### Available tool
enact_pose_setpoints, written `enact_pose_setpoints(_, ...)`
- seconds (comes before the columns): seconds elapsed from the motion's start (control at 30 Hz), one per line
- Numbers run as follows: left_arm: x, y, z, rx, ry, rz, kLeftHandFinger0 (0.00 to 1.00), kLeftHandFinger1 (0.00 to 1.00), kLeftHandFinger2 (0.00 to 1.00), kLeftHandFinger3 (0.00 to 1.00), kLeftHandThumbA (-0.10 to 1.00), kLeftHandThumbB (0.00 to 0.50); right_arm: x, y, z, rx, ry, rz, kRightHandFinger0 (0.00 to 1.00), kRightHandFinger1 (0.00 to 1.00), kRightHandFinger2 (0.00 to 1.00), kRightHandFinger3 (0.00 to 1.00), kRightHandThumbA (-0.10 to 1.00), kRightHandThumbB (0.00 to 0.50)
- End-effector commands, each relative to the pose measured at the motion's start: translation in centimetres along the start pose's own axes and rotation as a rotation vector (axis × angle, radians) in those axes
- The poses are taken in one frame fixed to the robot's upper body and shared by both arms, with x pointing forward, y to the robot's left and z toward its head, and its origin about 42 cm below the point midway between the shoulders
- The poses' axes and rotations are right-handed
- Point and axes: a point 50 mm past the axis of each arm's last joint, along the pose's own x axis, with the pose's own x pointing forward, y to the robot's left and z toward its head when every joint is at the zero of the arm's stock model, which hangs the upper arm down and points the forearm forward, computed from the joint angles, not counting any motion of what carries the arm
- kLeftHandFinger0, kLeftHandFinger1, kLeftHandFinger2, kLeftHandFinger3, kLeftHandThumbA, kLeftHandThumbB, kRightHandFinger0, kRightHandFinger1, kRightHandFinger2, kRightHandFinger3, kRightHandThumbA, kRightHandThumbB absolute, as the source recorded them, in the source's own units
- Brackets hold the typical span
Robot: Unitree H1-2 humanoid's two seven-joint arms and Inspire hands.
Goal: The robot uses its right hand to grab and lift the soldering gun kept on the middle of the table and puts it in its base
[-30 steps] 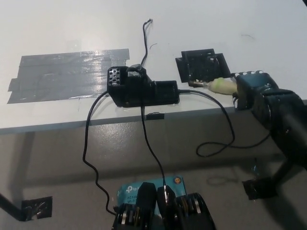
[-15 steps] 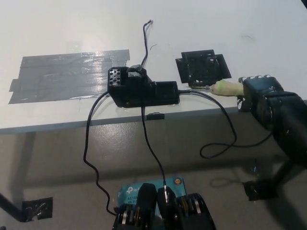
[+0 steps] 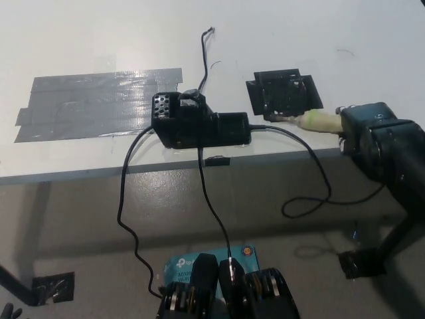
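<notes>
One hand (image 3: 375,136) — right — grips soldering gun (image 3: 312,121).

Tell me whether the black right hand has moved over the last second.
Yes. The black right hand, gripping the cream-handled soldering gun, has slid slightly right, away from the black square plate.

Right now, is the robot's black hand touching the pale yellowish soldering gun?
Touching. In the head view the black right hand is wrapped around the back end of the pale yellowish soldering gun, with no gap between them.
</notes>
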Motion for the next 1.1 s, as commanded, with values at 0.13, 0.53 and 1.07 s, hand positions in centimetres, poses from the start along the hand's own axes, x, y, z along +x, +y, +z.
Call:
enact_pose_setpoints(0.13,0.3,0.5,0.8,0.066,-0.025,-0.043,1.00,1.00,1.00,1.00,1.00,0.469,0.0,4.1,-2.1,-0.231,0.003,-0.064,0.00,0.24,0.42,0.77,-0.10,0.289)
enact_pose_setpoints(0.53,0.5,0.7,0.7,0.113,-0.024,-0.056,1.00,1.00,1.00,1.00,1.00,0.483,-0.2,6.2,-2.8,-0.202,-0.082,-0.275,0.03,0.29,0.48,0.32,0.24,0.104)
enact_pose_setpoints(1.07,0.3,0.7,0.5,0.110,-0.008,-0.069,1.00,1.00,1.00,1.00,1.00,0.500,-0.8,4.8,-4.2,-0.057,-0.174,-0.414,0.00,0.25,0.49,0.17,-0.10,0.088)
